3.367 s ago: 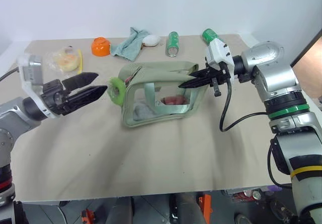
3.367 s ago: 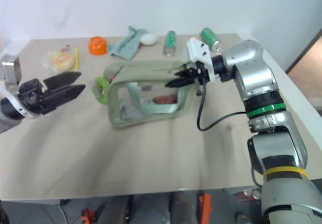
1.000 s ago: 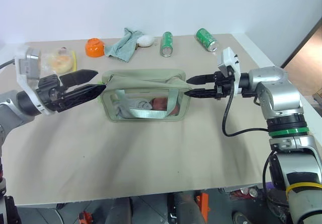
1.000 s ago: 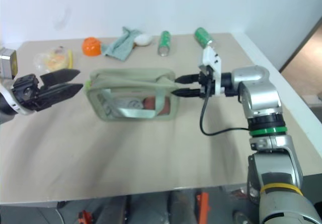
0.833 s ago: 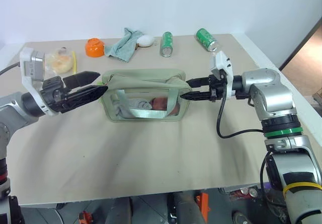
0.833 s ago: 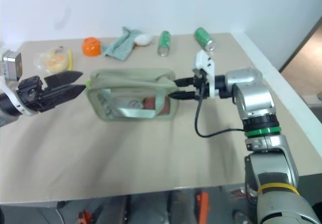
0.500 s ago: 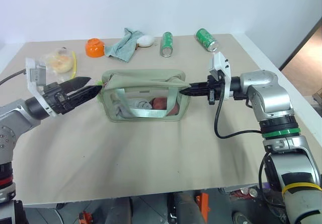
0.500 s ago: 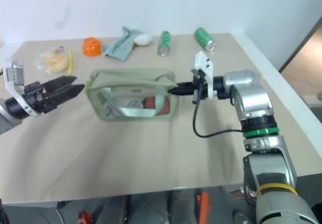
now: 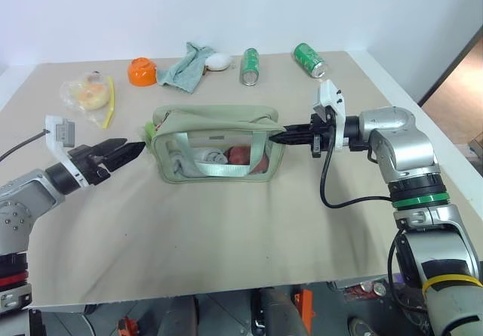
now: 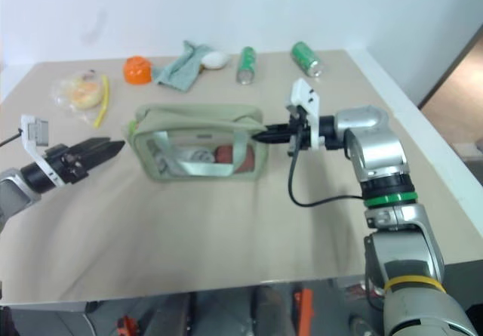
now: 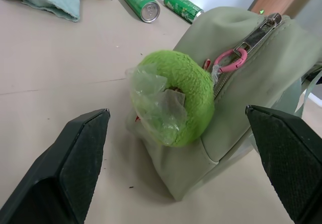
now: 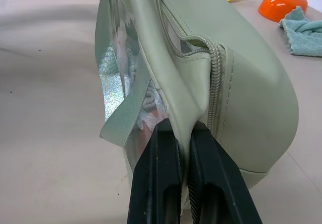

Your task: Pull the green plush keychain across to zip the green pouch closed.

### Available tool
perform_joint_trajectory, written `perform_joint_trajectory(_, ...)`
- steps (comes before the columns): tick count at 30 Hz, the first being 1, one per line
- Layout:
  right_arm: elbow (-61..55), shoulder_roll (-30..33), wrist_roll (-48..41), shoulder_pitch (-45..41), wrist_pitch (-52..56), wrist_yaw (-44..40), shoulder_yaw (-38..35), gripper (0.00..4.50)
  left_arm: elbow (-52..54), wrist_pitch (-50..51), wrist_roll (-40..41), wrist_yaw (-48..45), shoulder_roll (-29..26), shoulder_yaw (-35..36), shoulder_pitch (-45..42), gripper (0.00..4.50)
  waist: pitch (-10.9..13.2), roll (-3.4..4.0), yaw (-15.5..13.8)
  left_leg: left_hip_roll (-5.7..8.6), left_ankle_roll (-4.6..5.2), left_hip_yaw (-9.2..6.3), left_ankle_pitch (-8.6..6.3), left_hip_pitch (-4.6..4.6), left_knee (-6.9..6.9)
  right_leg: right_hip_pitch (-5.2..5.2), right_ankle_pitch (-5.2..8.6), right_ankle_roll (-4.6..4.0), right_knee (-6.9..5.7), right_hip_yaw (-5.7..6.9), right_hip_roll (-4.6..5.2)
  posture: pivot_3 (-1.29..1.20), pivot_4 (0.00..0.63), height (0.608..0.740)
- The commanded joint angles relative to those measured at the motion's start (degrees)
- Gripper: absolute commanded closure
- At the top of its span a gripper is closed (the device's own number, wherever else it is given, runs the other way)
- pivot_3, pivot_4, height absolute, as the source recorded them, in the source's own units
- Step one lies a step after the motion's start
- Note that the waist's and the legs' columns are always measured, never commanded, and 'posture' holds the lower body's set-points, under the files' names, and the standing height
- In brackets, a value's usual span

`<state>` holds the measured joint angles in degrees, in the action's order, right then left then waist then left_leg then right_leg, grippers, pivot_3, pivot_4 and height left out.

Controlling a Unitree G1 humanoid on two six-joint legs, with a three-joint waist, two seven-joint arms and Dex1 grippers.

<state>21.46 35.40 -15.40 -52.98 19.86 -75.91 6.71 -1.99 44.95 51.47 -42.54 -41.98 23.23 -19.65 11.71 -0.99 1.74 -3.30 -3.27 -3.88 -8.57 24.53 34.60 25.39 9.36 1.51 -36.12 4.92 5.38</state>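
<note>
Behind the green pouch (image 9: 213,144) — pinched by the right gripper (image 9: 278,135), left gripper (image 9: 134,149) wide — lie two cans (image 9: 250,66).

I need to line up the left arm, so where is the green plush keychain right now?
In the left wrist view the green plush keychain hangs at the left end of the green pouch, clipped by its pink clasp, between the left gripper's open jaws.
</note>
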Motion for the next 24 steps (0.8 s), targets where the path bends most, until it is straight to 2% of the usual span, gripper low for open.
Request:
perform_joint_trajectory(1,-2.32,0.37,-0.13,0.39,-0.09,0.45,-0.67,4.48,-2.55,-1.09,-1.25,0.32,-0.19,1.51,-1.87,0.00,0.00,0.00,0.00,0.00,0.00,0.00,0.00,-0.02,0.00,0.00,0.00,0.00,-0.01,0.00,-0.01,0.00,0.150,0.740)
perform_joint_trajectory(16,-6.20,1.64,-1.02,2.97,1.62,1.80,-1.72,4.48,-9.44,-2.72,-7.12,-2.37,3.35,-3.66,-7.11,0.00,-0.02,-0.04,-0.14,0.00,0.00,0.00,0.00,-0.03,0.00,-0.04,-0.01,0.01,-0.02,0.00,-0.01,0.00,0.150,0.740)
perform_joint_trajectory(24,-8.05,2.10,-1.70,4.35,2.50,2.95,-2.19,4.48,-17.88,-5.65,-11.37,-2.66,6.70,-5.68,-14.61,0.00,-0.04,-0.07,-0.47,0.00,0.00,0.00,0.00,-0.04,0.05,-0.07,-0.04,0.06,-0.02,0.00,-0.01,0.00,0.150,0.740)
